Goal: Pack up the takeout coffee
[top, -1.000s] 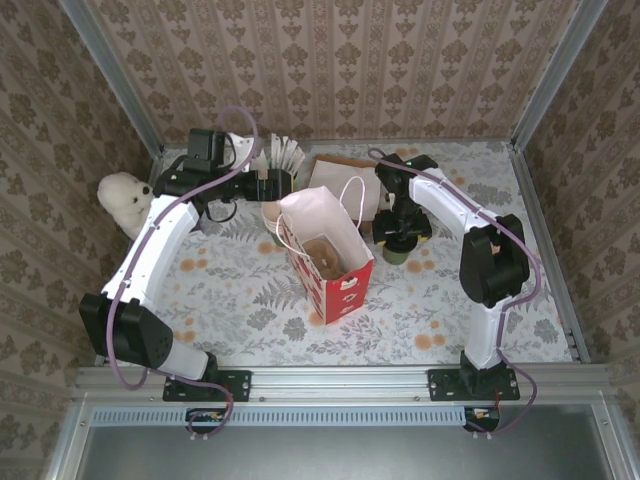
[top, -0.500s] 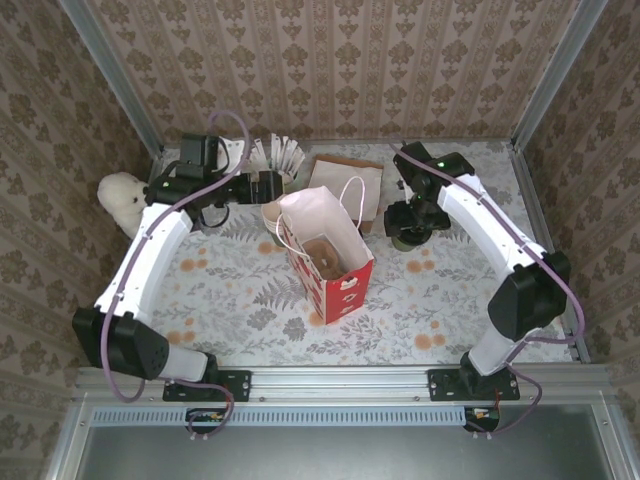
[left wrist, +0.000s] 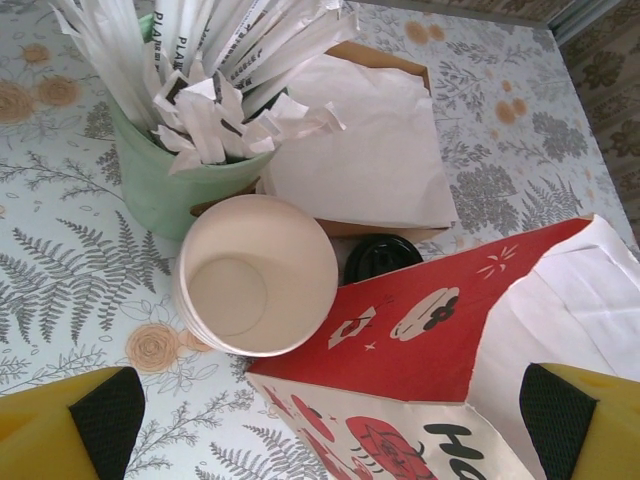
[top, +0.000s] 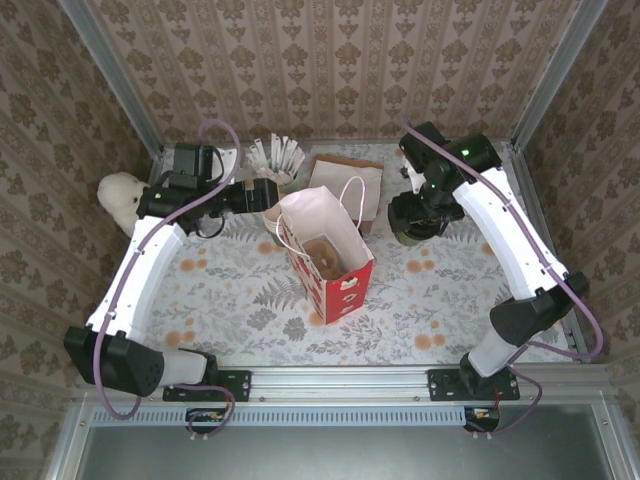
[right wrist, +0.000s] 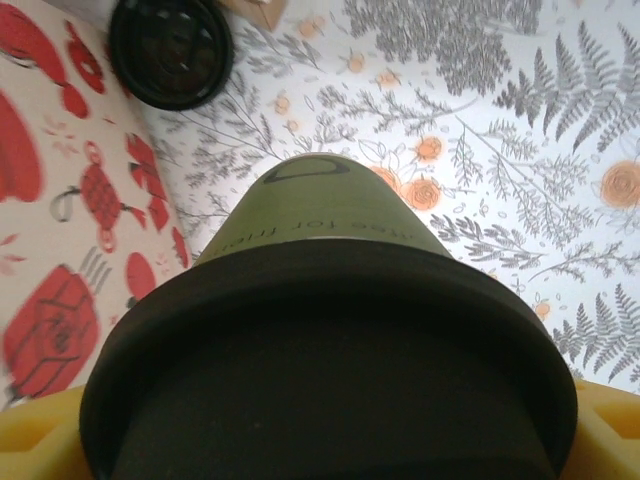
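The red and white paper gift bag [top: 335, 265] stands open in the middle of the fern-patterned table [top: 240, 290], and both arms reach toward its far end.

The left arm rises from its base and leans away along the bag's left side. It then bends at the wrist so that the left gripper [top: 268, 192] points sideways at the bag's far left corner. Its yellow fingers [left wrist: 45, 440] stand wide apart with nothing between them. Just off that corner sits a stack of lidless white paper cups with cream insides [left wrist: 255, 275]. A pale green pot of white wrapped sticks [left wrist: 170, 190] stands right beside the stack. A loose round black lid [left wrist: 382, 257] lies on the table just behind the bag's far edge. Beyond it is a flat brown cardboard tray holding white paper napkins [left wrist: 365, 150].

The right arm arches high, with its elbow well out to the bag's right, its forearm running to the far right and its wrist folded downward. The right gripper [top: 412, 215] points down, clamped on the takeout coffee [right wrist: 315, 225], a small dark green paper cup with a round black plastic lid. Its yellow fingers [right wrist: 40, 430] press either side of the lid. The cup is upright, near the bag's far right corner but apart from it. Its base is clear of the table.

A white plush bear [top: 122, 198] sits well to the bag's left.
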